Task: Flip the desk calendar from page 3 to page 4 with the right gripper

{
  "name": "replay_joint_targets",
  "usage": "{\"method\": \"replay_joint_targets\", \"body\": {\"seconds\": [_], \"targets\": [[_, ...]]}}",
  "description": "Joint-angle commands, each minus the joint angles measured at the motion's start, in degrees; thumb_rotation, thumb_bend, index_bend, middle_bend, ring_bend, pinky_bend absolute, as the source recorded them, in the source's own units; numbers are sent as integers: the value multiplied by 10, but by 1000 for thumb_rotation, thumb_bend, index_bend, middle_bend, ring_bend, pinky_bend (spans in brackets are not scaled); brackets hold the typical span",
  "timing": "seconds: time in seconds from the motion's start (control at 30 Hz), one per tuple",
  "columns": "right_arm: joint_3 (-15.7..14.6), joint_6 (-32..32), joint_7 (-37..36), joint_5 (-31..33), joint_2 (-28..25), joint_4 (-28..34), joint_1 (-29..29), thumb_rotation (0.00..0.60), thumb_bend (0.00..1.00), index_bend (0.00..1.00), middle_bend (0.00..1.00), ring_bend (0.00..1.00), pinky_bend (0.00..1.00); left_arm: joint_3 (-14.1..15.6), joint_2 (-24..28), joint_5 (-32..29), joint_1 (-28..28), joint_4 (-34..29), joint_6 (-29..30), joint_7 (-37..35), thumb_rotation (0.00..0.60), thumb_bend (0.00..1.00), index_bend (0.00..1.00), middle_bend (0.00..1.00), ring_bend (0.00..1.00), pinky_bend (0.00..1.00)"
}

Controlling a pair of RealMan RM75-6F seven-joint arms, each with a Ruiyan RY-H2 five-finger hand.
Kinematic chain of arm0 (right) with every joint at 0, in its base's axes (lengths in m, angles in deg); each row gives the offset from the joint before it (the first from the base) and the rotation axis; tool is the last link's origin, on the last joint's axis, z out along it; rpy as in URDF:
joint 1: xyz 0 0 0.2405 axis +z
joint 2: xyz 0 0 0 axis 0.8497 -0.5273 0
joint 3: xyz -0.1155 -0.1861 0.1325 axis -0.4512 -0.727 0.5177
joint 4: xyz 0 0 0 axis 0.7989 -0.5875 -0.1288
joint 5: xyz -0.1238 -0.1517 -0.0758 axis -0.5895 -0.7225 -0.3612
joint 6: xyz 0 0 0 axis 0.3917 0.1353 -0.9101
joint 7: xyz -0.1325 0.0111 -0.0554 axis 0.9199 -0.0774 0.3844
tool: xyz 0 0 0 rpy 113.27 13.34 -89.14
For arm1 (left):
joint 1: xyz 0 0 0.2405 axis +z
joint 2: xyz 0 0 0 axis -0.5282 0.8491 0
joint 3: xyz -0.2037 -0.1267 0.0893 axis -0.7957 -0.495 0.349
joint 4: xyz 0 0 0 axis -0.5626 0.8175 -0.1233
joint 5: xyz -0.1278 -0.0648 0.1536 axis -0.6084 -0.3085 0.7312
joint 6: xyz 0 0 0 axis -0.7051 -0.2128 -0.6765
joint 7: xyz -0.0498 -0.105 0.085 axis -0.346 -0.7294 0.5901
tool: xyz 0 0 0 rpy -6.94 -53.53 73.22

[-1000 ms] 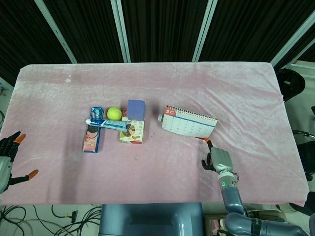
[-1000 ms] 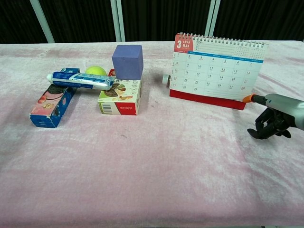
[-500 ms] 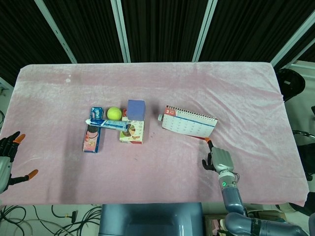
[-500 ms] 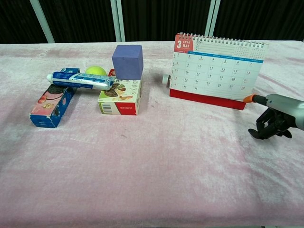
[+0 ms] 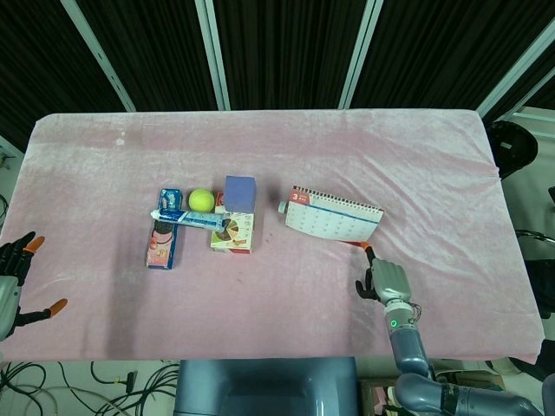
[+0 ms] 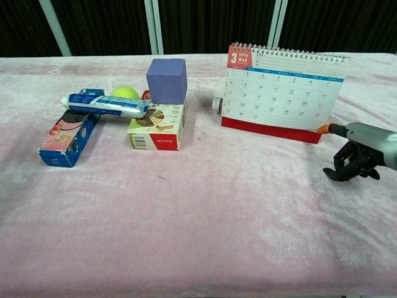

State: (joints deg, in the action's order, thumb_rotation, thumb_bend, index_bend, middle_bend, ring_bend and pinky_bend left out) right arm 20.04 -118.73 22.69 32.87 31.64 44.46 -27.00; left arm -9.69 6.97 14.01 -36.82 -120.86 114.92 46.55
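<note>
The desk calendar (image 6: 282, 93) stands upright on its red base on the pink worktop (image 6: 205, 223), and its front sheet reads a large 3 in the red corner block, so your flip has not begun: page 3 is showing and page 4 is not yet exposed. The spiral binding along the calendar's top edge is untouched, and no sheet is lifted. Your right hand (image 6: 361, 154) sits low, just off the calendar's lower right corner. One orange-tipped finger points toward that corner and lies very near the red base; whether it touches, I cannot tell from either view. The other fingers curl downward toward the cloth and hold nothing, so treat the hand as partly spread and empty. In the head view the same hand (image 5: 388, 279) lies in front of the calendar's right end, nearer the robot. By my judgement everything remains to be done: bring the hand up to the front sheet, catch its free lower edge, and carry it over the spiral to the back. Left of the calendar, well apart, a blue cube (image 6: 167, 81) rests on a small carton (image 6: 158, 126). A toothpaste tube (image 6: 103, 105) lies across a blue box (image 6: 66, 138), with a yellow ball (image 6: 125, 93) behind it. Your left hand (image 5: 16, 279) is far left of the calendar at the worktop's edge, fingers apart and empty.
</note>
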Motion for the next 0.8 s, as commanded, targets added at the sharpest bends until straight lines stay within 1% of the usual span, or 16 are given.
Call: {"method": "replay_joint_targets", "body": {"seconds": [0.03, 0.23, 0.37, 0.5, 0.57, 0.7, 0.8], "targets": [[2, -2, 4, 0, 1, -1, 3, 600, 397, 0, 702, 787, 800, 0, 0, 0, 0, 0, 0, -1, 600, 0, 0, 0, 0, 0], [13, -9, 20, -3, 0, 4, 15, 600, 397, 0, 702, 787, 800, 0, 1, -1, 0, 0, 0, -1, 600, 0, 0, 0, 0, 0], [20, -21, 36, -16, -4, 18, 25, 600, 397, 0, 701, 787, 800, 0, 0, -1, 0, 0, -1, -1, 600, 0, 0, 0, 0, 0], [32, -35, 55, -26, -14, 50, 37, 600, 398, 0, 700, 787, 800, 0, 1, 0, 0, -1, 0, -1, 600, 0, 0, 0, 0, 0], [39, -47, 61, -42, -24, 76, 41, 600, 397, 0, 699, 786, 800, 0, 1, 0, 0, -1, 0, -2, 600, 0, 0, 0, 0, 0], [39, -61, 57, -69, -42, 112, 38, 600, 397, 0, 692, 778, 799, 1, 1, 1, 0, 0, 0, -3, 600, 0, 0, 0, 0, 0], [36, -73, 50, -104, -56, 133, 34, 600, 397, 0, 672, 758, 796, 1, 1, 2, 0, -1, 0, -3, 600, 0, 0, 0, 0, 0]]}}
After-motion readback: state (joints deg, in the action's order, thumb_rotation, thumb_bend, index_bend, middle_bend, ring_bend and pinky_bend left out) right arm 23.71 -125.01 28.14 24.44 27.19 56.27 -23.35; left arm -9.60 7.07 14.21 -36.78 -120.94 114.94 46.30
